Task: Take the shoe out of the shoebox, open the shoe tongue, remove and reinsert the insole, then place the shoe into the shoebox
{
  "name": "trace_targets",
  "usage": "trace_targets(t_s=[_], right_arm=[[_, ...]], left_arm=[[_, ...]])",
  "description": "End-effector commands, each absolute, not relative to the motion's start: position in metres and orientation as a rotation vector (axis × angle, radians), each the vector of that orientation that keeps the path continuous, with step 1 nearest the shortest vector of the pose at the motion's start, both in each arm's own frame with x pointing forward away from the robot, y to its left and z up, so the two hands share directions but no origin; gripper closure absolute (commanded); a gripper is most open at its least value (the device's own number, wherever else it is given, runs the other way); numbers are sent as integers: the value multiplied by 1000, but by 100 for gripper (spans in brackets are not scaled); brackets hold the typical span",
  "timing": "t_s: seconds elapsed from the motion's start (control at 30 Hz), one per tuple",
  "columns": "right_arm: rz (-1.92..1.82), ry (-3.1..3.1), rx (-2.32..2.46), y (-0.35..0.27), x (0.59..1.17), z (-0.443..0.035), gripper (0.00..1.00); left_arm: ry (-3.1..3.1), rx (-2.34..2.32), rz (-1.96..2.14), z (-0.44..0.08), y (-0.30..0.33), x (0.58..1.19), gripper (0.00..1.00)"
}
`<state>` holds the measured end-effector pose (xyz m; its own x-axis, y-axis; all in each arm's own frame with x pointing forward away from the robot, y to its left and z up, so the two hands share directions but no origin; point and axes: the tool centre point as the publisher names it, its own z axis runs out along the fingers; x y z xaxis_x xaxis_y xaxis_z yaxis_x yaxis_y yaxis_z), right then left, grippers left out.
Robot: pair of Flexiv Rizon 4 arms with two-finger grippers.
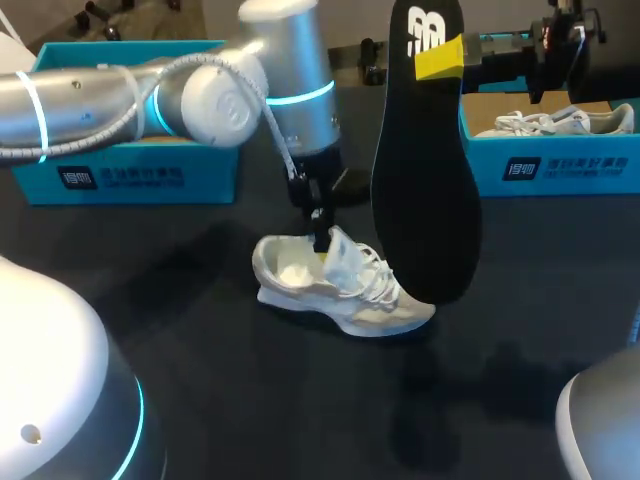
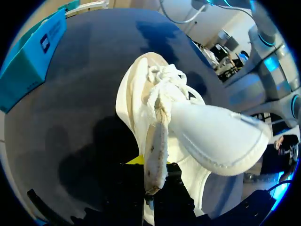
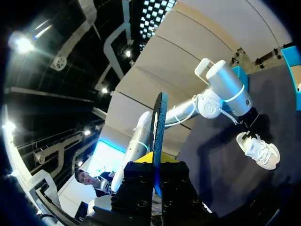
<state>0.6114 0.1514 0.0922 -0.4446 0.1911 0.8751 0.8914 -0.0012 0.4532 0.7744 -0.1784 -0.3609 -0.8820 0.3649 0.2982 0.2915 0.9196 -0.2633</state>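
Note:
A white shoe [image 1: 340,288] lies on the dark table, toe toward the right. My left gripper [image 1: 320,240] comes down from above onto its opening and is shut on a thin edge of the upper [image 2: 157,150], beside the raised padded tongue [image 2: 221,139]. My left gripper [image 2: 155,173] shows only a sliver of yellow tip under the fabric. My right gripper [image 1: 445,58] is shut on the heel end of a black insole [image 1: 425,170], which hangs upright above the shoe's toe. In the right wrist view the insole [image 3: 158,127] stands edge-on between the fingers of my right gripper [image 3: 155,165], with the shoe [image 3: 259,151] far below.
A teal shoebox [image 1: 130,175] stands at the back left behind my left arm. A second teal shoebox [image 1: 555,165] at the back right holds another pale shoe [image 1: 560,122]. Bare dark tabletop lies in front of the shoe.

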Motion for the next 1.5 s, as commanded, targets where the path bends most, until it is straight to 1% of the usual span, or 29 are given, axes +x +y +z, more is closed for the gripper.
trace_targets(t_s=[0.03, 0.23, 0.47, 0.6, 1.33, 1.5], right_arm=[[-1486, -1680, -1125, 155, 615, 94, 100], [-1486, -1680, -1125, 155, 615, 94, 100], [-1486, -1680, -1125, 155, 615, 94, 100], [-1486, -1680, -1125, 155, 615, 94, 100], [-1486, -1680, -1125, 155, 615, 94, 100], [-1486, -1680, -1125, 155, 615, 94, 100]], left_arm=[[-2611, -653, 193, -345, -184, 783, 100], [-2478, -939, 135, -332, -182, 789, 100], [-2310, -1415, 78, -324, -176, 785, 100], [-2270, -1577, 38, -317, -176, 784, 100], [-2275, -1597, 32, -316, -176, 783, 100], [-2195, -1761, -52, -315, -186, 781, 100]])
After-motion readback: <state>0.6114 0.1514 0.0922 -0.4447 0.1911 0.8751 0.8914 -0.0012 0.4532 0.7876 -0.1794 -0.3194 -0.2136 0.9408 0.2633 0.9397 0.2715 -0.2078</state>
